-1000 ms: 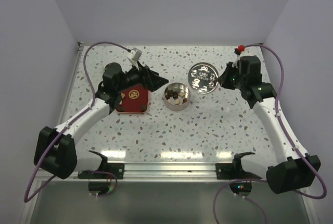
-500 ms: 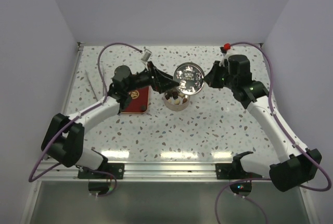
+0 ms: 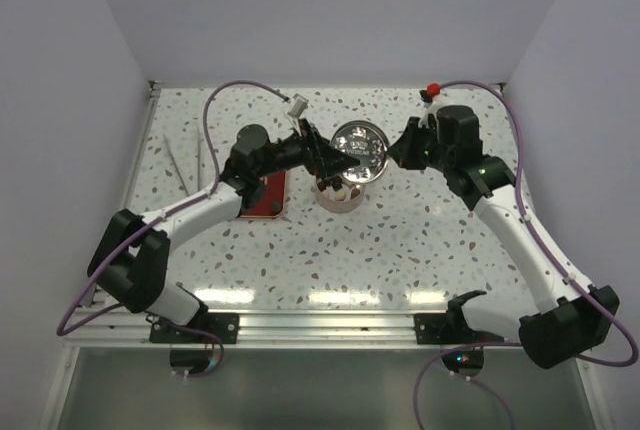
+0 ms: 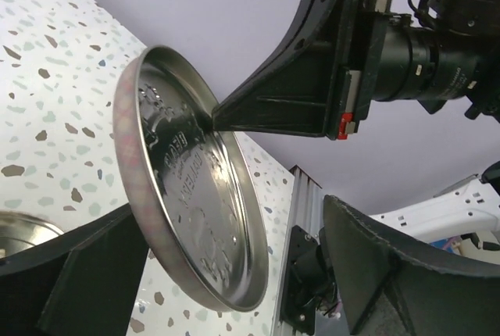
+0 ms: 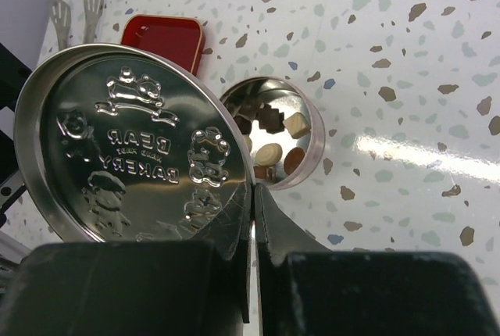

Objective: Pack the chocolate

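Note:
The chocolate (image 5: 275, 134), several dark, light brown and cream pieces, lies in the open round silver tin (image 3: 338, 200) at the table's middle. The tin also shows in the right wrist view (image 5: 312, 156). My right gripper (image 3: 396, 153) is shut on the rim of the embossed silver lid (image 3: 360, 147), holding it tilted just above and behind the tin. In the right wrist view the gripper (image 5: 254, 195) pinches the lid (image 5: 125, 141). My left gripper (image 3: 327, 157) is open, its fingers on either side of the lid (image 4: 187, 195) without touching it.
A red rectangular tray (image 3: 270, 197) sits left of the tin, under my left arm; it also shows in the right wrist view (image 5: 164, 35). Two small pale utensils (image 5: 74, 9) lie near the table's left edge. Walls close in the back and sides.
My right gripper has carried the lid left, from beside the tin to above its far rim. My left gripper has swung right, from between the red tray and the tin to the lid.

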